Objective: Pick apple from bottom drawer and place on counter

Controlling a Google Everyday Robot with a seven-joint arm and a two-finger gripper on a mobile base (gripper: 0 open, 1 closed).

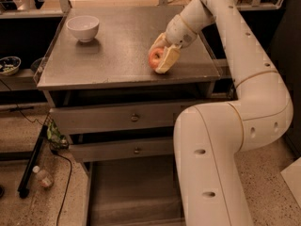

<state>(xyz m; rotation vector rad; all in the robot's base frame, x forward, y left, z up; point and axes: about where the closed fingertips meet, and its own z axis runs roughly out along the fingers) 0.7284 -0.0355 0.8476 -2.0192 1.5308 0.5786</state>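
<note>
The red-orange apple (pixel 154 58) sits between the two cream fingers of my gripper (pixel 160 60), low over the right front part of the counter (pixel 117 41). The fingers are opening around the apple on both sides. I cannot tell whether the apple rests on the counter or hangs just above it. The bottom drawer (pixel 131 192) is pulled open below, with a bare grey floor. My white arm reaches from the lower right up and over to the counter.
A white bowl (pixel 83 28) stands at the counter's back left. Two shallower drawers with small knobs (pixel 135 118) are below the counter, slightly open. A side shelf at left holds a small dish (pixel 8 65). A bottle (pixel 43 177) and cables lie on the floor at left.
</note>
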